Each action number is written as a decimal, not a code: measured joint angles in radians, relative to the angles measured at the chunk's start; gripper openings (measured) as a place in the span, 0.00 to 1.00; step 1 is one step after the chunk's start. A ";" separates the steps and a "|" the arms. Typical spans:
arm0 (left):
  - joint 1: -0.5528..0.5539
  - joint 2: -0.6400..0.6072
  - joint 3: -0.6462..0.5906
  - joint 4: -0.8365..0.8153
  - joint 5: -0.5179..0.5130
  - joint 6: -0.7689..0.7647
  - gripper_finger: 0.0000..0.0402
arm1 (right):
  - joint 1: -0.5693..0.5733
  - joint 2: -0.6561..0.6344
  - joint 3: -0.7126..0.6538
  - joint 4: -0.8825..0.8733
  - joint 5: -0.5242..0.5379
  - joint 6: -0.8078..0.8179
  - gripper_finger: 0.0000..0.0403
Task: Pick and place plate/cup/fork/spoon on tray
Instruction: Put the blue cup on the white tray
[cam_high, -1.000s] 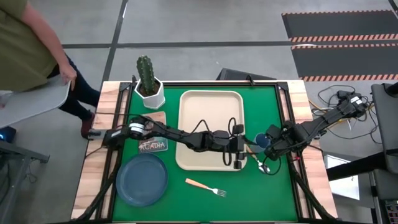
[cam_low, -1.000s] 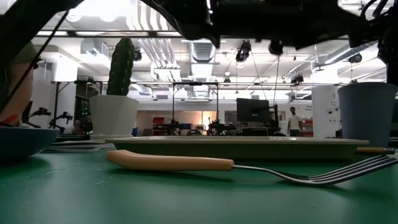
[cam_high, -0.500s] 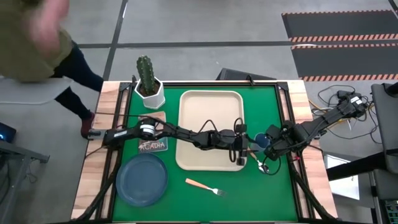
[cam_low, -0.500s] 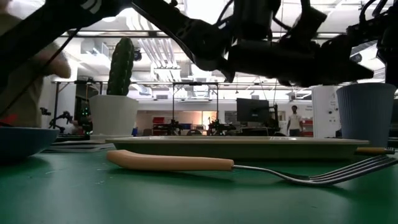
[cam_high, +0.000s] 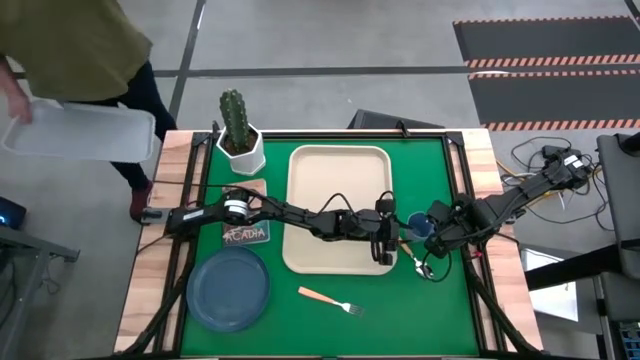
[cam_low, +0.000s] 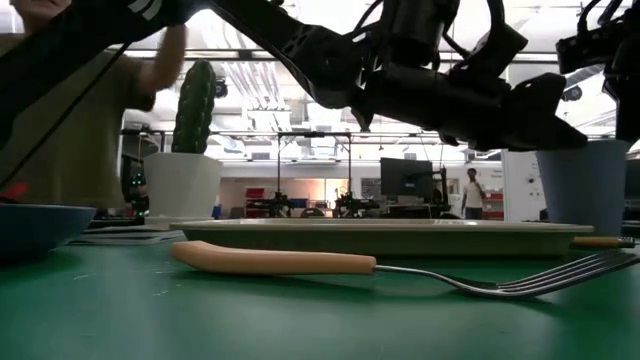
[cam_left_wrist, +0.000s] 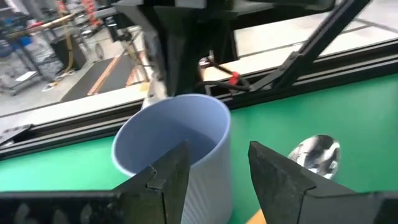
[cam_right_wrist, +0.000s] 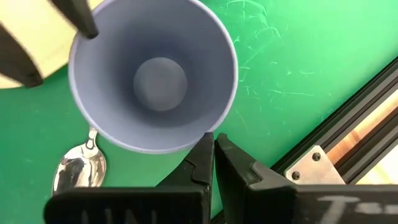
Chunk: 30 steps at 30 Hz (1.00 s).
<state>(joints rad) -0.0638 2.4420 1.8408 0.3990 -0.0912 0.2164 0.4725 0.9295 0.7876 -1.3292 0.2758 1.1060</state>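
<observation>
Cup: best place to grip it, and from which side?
Grip the cup across its rim wall, one finger inside, one outside. It stands upright, mouth open, on the mat beside the tray. Come from the tray side, where the left pincer is already lined up, open; the spoon lies on another side.

You've got a cactus (cam_high: 235, 114) in a white pot (cam_high: 246, 155) at the surface's far-left corner, a small dark sign (cam_high: 245, 234) nearby, and a person (cam_high: 75, 45) w/ a pale tray (cam_high: 80, 134) beyond the edge.
</observation>
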 joint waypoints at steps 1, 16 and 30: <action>0.002 0.000 0.000 -0.006 -0.008 0.000 0.36 | 0.000 0.000 0.000 0.001 0.002 -0.001 0.02; 0.012 -0.002 -0.001 -0.043 -0.022 0.000 0.33 | 0.000 0.000 0.000 0.012 0.090 -0.014 0.02; 0.012 0.002 -0.009 -0.079 -0.023 -0.006 0.12 | 0.000 -0.009 0.068 -0.010 0.091 -0.043 0.02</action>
<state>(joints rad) -0.0513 2.4444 1.8318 0.3201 -0.1145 0.2108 0.4728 0.9209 0.8551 -1.3388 0.3670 1.0627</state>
